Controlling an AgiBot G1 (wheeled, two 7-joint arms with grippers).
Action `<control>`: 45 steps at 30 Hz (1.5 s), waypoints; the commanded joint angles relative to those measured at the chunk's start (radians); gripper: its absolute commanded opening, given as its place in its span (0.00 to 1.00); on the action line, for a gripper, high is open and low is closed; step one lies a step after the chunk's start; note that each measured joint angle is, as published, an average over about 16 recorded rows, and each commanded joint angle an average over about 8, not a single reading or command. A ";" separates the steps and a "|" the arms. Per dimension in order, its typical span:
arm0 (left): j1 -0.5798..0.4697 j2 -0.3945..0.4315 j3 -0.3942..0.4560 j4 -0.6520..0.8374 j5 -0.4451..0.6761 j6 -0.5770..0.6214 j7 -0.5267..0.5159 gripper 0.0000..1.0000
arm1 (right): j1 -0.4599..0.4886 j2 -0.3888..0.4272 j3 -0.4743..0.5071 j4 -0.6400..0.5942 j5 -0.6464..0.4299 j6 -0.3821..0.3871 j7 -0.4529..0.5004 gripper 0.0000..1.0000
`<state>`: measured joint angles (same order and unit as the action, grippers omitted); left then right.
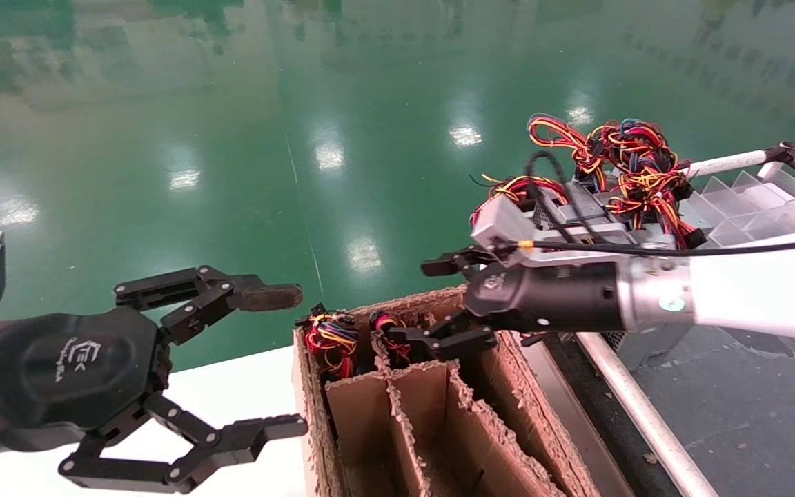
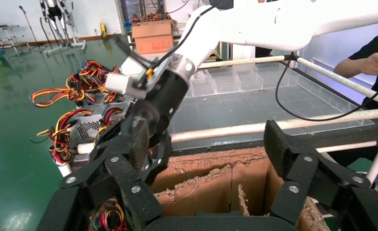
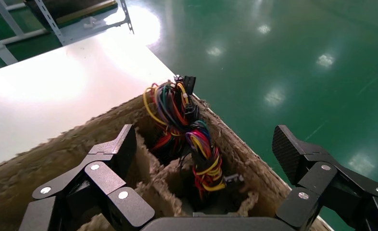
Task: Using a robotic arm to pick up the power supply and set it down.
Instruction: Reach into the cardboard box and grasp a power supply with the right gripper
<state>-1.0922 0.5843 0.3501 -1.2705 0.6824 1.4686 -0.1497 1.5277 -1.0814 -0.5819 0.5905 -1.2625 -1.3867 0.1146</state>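
Two black scissor-link grippers show, both with jaws spread wide and nothing held between them. Right gripper (image 1: 454, 301), on a silver-white wrist and forearm, hangs over the far end of a brown corrugated cardboard box (image 1: 508, 386) split by cardboard dividers; one finger sits above the box's far rim, the other dips just inside a compartment. Directly ahead of its jaws, in the far compartments, two bundles of red, yellow and black wires (image 3: 192, 130) stick up out of the box; the units they belong to are hidden down in the slots. Behind the right gripper's wrist, outside the box, silver-grey metal power supplies (image 1: 577, 214) lie stacked on a rack of clear plastic bins (image 1: 756, 200), their wire looms tangled on top; none touches either gripper. Left gripper (image 1: 287, 362) hovers beside the box over a white tabletop (image 1: 246, 393), fingertips near the box's near-side wall, not touching. A person's hand in a black sleeve (image 2: 374, 60) shows beyond the rack.
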 commanded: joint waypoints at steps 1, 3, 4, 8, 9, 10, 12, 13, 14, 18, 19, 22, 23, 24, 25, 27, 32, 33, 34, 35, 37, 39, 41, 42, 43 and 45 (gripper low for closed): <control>0.000 0.000 0.000 0.000 0.000 0.000 0.000 1.00 | 0.021 -0.040 -0.013 -0.063 -0.018 0.003 -0.029 0.25; 0.000 0.000 0.000 0.000 0.000 0.000 0.000 1.00 | 0.035 -0.068 -0.019 -0.111 -0.026 0.003 -0.056 0.04; 0.000 0.000 0.000 0.000 0.000 0.000 0.000 1.00 | 0.040 -0.080 -0.022 -0.134 -0.028 0.002 -0.068 0.00; 0.000 0.000 0.000 0.000 0.000 0.000 0.000 1.00 | 0.055 -0.116 -0.029 -0.211 -0.036 -0.005 -0.114 0.00; 0.000 0.000 0.000 0.000 0.000 0.000 0.000 1.00 | 0.058 -0.122 -0.030 -0.227 -0.038 -0.007 -0.123 0.00; 0.000 0.000 0.000 0.000 0.000 0.000 0.000 1.00 | 0.060 -0.127 -0.031 -0.243 -0.039 -0.010 -0.133 0.00; 0.000 0.000 0.000 0.000 0.000 0.000 0.000 1.00 | 0.064 -0.136 -0.033 -0.271 -0.040 -0.017 -0.151 0.00; 0.000 0.000 0.000 0.000 0.000 0.000 0.000 1.00 | 0.066 -0.140 -0.034 -0.284 -0.040 -0.021 -0.160 0.00; 0.000 0.000 0.000 0.000 0.000 0.000 0.000 1.00 | 0.068 -0.143 -0.034 -0.296 -0.040 -0.025 -0.169 0.00; 0.000 0.000 0.000 0.000 0.000 0.000 0.000 1.00 | 0.076 -0.154 -0.034 -0.336 -0.038 -0.041 -0.201 0.00; 0.000 0.000 0.000 0.000 0.000 0.000 0.000 1.00 | 0.078 -0.156 -0.034 -0.344 -0.038 -0.044 -0.208 0.00; 0.000 0.000 0.000 0.000 0.000 0.000 0.000 1.00 | 0.084 -0.162 -0.037 -0.369 -0.042 -0.050 -0.229 0.00; 0.000 0.000 0.000 0.000 0.000 0.000 0.000 1.00 | 0.086 -0.165 -0.038 -0.377 -0.044 -0.051 -0.236 0.00; 0.000 0.000 0.000 0.000 0.000 0.000 0.000 1.00 | 0.088 -0.166 -0.039 -0.384 -0.046 -0.051 -0.242 0.00; 0.000 0.000 0.000 0.000 0.000 0.000 0.000 1.00 | 0.090 -0.168 -0.040 -0.391 -0.047 -0.051 -0.248 0.00; 0.000 0.000 0.000 0.000 0.000 0.000 0.000 1.00 | 0.093 -0.171 -0.042 -0.404 -0.051 -0.049 -0.263 0.00; 0.000 0.000 0.001 0.000 0.000 0.000 0.000 1.00 | 0.095 -0.176 -0.044 -0.429 -0.056 -0.036 -0.302 0.00; 0.000 0.000 0.001 0.000 0.000 0.000 0.000 1.00 | 0.095 -0.177 -0.045 -0.433 -0.057 -0.032 -0.310 0.00; 0.000 0.000 0.001 0.000 0.000 0.000 0.000 1.00 | 0.095 -0.179 -0.045 -0.438 -0.057 -0.026 -0.318 0.00; 0.000 0.000 0.001 0.000 0.000 0.000 0.000 1.00 | 0.094 -0.181 -0.044 -0.443 -0.057 -0.021 -0.324 0.00; 0.000 0.000 0.001 0.000 0.000 0.000 0.000 1.00 | 0.093 -0.186 -0.042 -0.454 -0.056 -0.011 -0.335 0.00; 0.000 0.000 0.001 0.000 0.000 0.000 0.000 1.00 | 0.092 -0.191 -0.041 -0.464 -0.054 -0.003 -0.344 0.00; 0.000 0.000 0.001 0.000 0.000 0.000 0.000 1.00 | 0.092 -0.195 -0.039 -0.475 -0.051 0.003 -0.352 0.00; 0.000 0.000 0.001 0.000 0.000 0.000 0.000 1.00 | 0.092 -0.197 -0.037 -0.480 -0.049 0.005 -0.356 0.00; 0.000 0.000 0.001 0.000 0.000 0.000 0.000 1.00 | 0.093 -0.198 -0.036 -0.484 -0.048 0.007 -0.360 0.00; 0.000 0.000 0.001 0.000 0.000 0.000 0.000 1.00 | 0.095 -0.198 -0.034 -0.492 -0.045 0.007 -0.368 0.00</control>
<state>-1.0924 0.5840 0.3508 -1.2705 0.6820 1.4683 -0.1493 1.6221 -1.2739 -0.6138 0.1004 -1.3040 -1.3869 -0.2530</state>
